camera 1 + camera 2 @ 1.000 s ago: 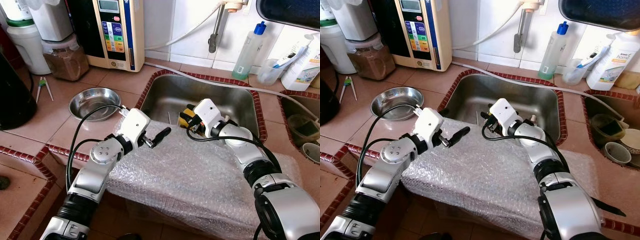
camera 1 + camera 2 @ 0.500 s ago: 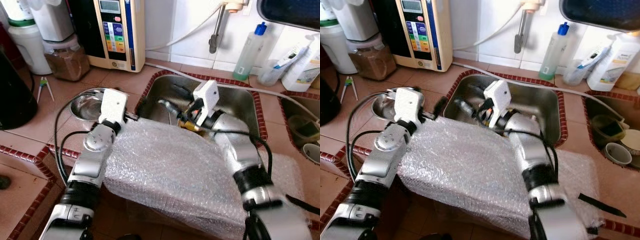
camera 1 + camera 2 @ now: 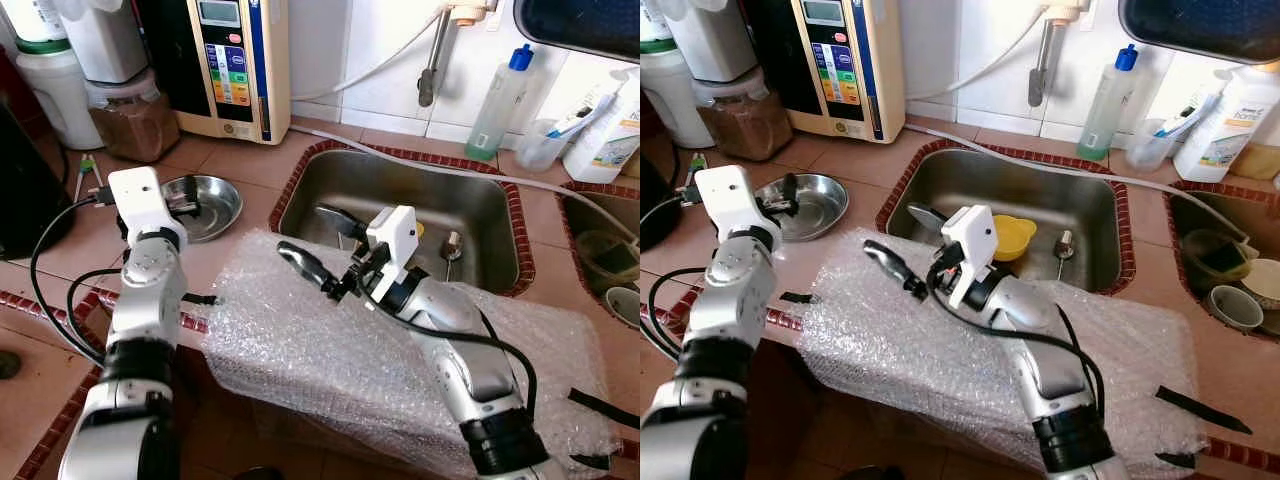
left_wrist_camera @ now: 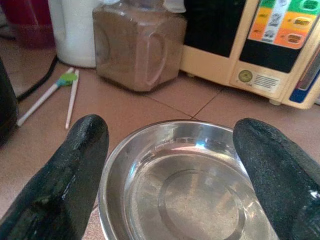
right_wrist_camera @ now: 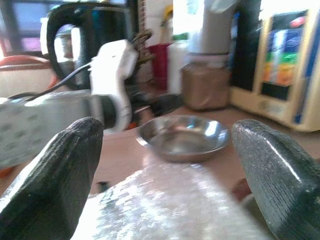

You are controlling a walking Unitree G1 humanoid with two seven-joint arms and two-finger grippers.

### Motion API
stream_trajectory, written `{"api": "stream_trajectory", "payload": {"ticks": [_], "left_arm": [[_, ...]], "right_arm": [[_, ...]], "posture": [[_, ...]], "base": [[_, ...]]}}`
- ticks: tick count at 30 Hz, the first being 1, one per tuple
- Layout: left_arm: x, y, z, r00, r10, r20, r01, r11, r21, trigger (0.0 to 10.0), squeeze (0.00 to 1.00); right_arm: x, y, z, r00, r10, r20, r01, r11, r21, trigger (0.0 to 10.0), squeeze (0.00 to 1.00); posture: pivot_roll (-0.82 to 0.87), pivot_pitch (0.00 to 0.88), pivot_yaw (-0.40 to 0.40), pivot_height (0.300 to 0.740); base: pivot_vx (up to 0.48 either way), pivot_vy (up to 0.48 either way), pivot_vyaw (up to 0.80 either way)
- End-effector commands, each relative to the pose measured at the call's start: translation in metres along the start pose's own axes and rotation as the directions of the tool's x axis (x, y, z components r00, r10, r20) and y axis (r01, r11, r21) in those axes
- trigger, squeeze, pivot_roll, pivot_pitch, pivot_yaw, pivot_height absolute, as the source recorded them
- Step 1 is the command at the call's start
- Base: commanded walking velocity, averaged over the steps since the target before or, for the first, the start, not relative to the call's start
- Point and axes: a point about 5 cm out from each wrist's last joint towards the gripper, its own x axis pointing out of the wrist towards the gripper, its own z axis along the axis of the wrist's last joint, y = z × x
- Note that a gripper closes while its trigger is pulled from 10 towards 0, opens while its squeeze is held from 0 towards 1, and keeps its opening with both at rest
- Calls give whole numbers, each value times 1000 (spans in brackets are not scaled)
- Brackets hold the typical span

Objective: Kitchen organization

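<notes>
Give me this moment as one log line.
left gripper: open, over steel bowl | right gripper: open, above bubble wrap | sink: yellow cup

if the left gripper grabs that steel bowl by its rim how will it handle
The steel bowl looks thin and shallow, so it is probably light and stiff. Its polished, shiny rim could be slippery between the left gripper fingers, which stand open on either side of it. Gripped at one edge it may tilt, and pushed it would likely slide on the smooth tile counter.

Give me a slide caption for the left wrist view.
Open left tool poised over round stainless steel bowl on tiled counter.
</notes>
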Motion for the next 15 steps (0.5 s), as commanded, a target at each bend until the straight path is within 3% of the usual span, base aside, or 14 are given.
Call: {"api": "stream_trajectory", "payload": {"ticks": [1, 4, 7, 9, 10, 11, 12, 13, 14, 15], "left_arm": [[4, 4, 0, 999, 31, -38, -32, 999, -22, 10000, 0], [6, 7, -2, 997, 49, -63, -51, 998, -34, 10000, 0], [10, 11, -14, 982, 63, -179, -77, 995, -70, 10000, 0], [10, 14, -16, 979, 77, -189, -90, 994, -62, 10000, 0], [10, 17, -17, 975, 99, -200, -111, 993, -48, 10000, 0], [10, 17, -17, 975, 99, -200, -111, 993, -48, 10000, 0], [10, 20, -19, 969, 128, -211, -136, 990, -22, 10000, 0], [9, 22, -21, 966, 143, -216, -149, 989, -13, 10000, 0], [9, 23, -21, 964, 151, -219, -157, 988, -9, 10000, 0], [9, 23, -23, 963, 145, -226, -151, 989, -9, 10000, 0]], "right_arm": [[2, 6, 4, 1000, 20, 2, -20, 1000, -1, 10000, 1000], [2, 11, 4, 999, 32, -4, -32, 999, -2, 10000, 1000], [3, 25, 5, 998, 68, -7, -67, 997, 34, 10000, 1000], [3, 28, 5, 997, 77, -6, -77, 996, 44, 10000, 988], [3, 28, 4, 997, 77, -8, -77, 996, 47, 10000, 835], [3, 28, 4, 997, 77, -8, -77, 996, 47, 10000, 835], [3, 29, 4, 997, 76, -10, -75, 996, 49, 10000, 647], [3, 29, 4, 997, 75, -10, -75, 996, 50, 10000, 373], [2, 29, 4, 997, 74, -10, -74, 996, 51, 10000, 373], [2, 29, 4, 997, 74, -9, -74, 996, 53, 10000, 243]], "posture": [[-28, 34, 41, 740], [-28, 33, 41, 740], [-31, 32, 44, 740], [-30, 32, 45, 740], [-29, 32, 46, 740], [-29, 32, 46, 740], [-30, 32, 46, 740], [-30, 32, 47, 740], [-30, 32, 47, 740], [-31, 32, 47, 740]], "base": [[0, 0, 0], [0, 0, 0], [0, 0, 0], [0, 0, 0], [0, 0, 0], [0, 0, 0], [0, 0, 0], [0, 0, 0], [0, 0, 0], [0, 0, 0]]}}
